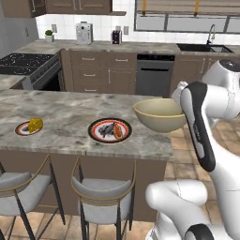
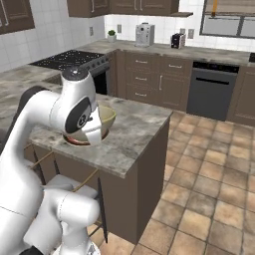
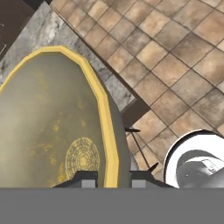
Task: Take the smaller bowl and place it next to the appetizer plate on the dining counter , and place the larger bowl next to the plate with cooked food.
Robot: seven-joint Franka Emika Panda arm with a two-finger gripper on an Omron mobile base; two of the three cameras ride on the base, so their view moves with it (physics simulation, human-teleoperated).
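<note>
The larger bowl [image 1: 158, 115], deep olive-beige with a yellow rim, hangs over the right end of the dining counter [image 1: 61, 105], just right of the plate with cooked food [image 1: 110, 130]. In the hand view my gripper [image 3: 112, 178] is shut on the larger bowl's [image 3: 52, 131] yellow rim, one fingertip inside and one outside. My arm covers the hand in the left base view. From the right base view the larger bowl [image 2: 108, 116] peeks out behind the wrist. The appetizer plate [image 1: 28, 127] with a yellow wedge lies at the counter's left. The smaller bowl is out of view.
Two grey stools [image 1: 101, 192] stand against the counter's front. A stove [image 1: 23, 63] stands along the left wall, a dishwasher [image 1: 153, 75] and a sink [image 1: 204, 47] line the back wall. Tiled floor [image 2: 209, 164] lies open beyond the counter's right end.
</note>
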